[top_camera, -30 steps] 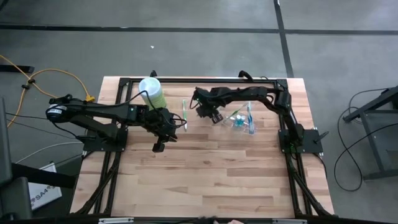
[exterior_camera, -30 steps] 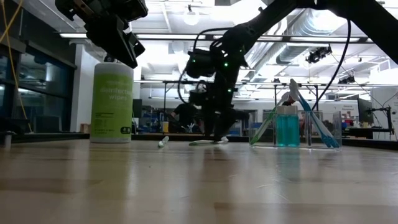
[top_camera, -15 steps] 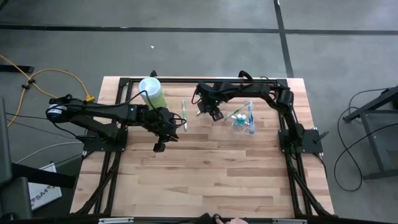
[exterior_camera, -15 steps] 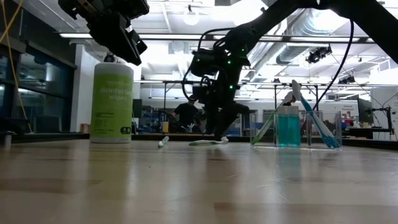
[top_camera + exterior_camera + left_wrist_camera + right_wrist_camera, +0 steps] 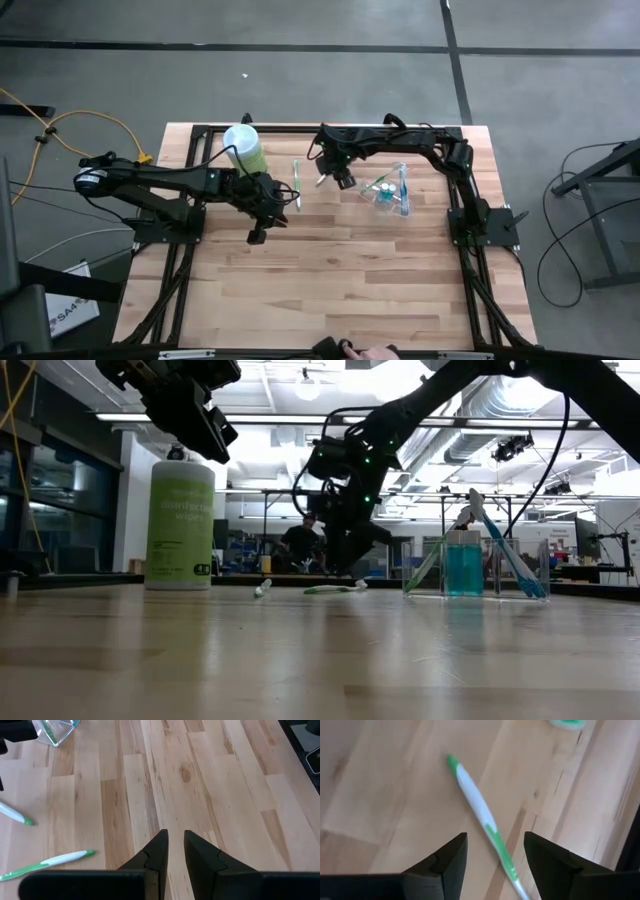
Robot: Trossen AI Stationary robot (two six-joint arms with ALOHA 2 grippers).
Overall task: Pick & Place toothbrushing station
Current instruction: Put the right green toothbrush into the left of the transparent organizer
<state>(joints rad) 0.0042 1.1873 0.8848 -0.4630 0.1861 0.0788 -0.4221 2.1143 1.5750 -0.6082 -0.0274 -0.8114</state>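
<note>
The toothbrushing station (image 5: 388, 192) (image 5: 465, 565) is a clear holder standing at the far right. It holds blue and green brushes and something teal. A green-and-white toothbrush (image 5: 480, 815) (image 5: 333, 588) lies flat on the wood. My right gripper (image 5: 495, 840) (image 5: 342, 181) hangs open just above it, one finger on each side, touching nothing. A second toothbrush (image 5: 296, 182) lies to its left. My left gripper (image 5: 175, 837) (image 5: 257, 234) hovers high over bare wood left of centre. A narrow gap shows between its fingers, with nothing in it.
A tall pale-green bottle with a white cap (image 5: 243, 148) (image 5: 180, 525) stands at the far left, behind my left arm. The black frame rails (image 5: 300, 127) run along the table's far edge and sides. The near half of the table (image 5: 330, 290) is bare wood.
My right gripper has shifted a little toward the table's far edge and rolled about its wrist, staying open over the toothbrush. The toothbrushes and the holder have not moved.
</note>
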